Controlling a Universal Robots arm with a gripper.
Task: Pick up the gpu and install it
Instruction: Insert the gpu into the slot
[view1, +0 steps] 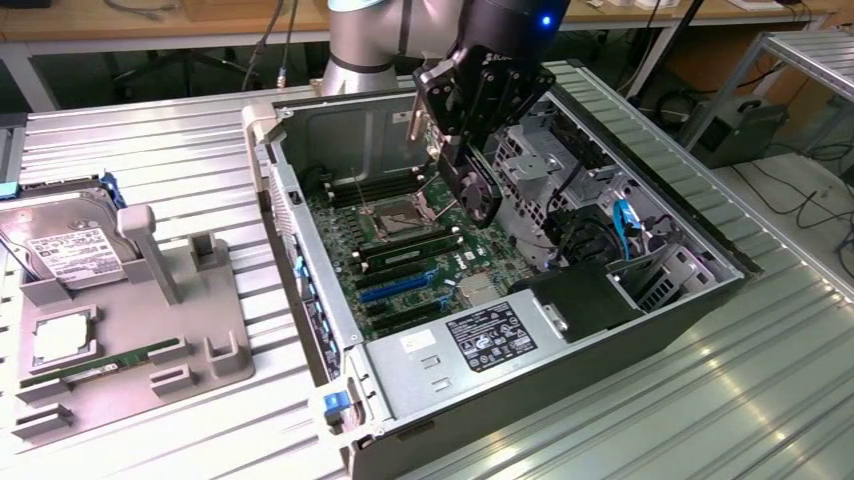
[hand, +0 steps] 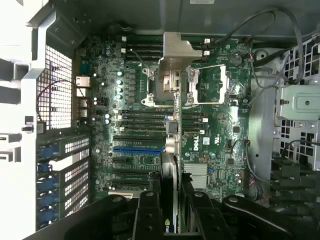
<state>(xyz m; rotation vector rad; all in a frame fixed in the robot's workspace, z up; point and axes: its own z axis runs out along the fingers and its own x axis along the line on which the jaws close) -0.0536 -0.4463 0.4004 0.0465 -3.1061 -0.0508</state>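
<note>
My gripper (view1: 465, 150) hangs over the open computer case (view1: 307, 300) and is shut on the gpu (view1: 477, 195), a thin dark card held on edge a little above the motherboard (view1: 414, 255). In the wrist view the gpu (hand: 170, 150) is seen edge-on between my two black fingers (hand: 147, 210), with its silvery bracket (hand: 177, 50) at the far end over the processor socket (hand: 200, 85). The card runs across the expansion slots, and the blue slot (hand: 137, 149) lies just beside its edge. I cannot tell how far the card is from the board.
At the exterior view's left, a grey holder tray (view1: 200, 370) carries a silver hard drive (view1: 67, 245), a processor (view1: 60, 340) and a green memory stick (view1: 114, 358). Inside the case stand the power supply (view1: 487, 335), a drive cage (view1: 547, 165) and loose cables (view1: 621, 225).
</note>
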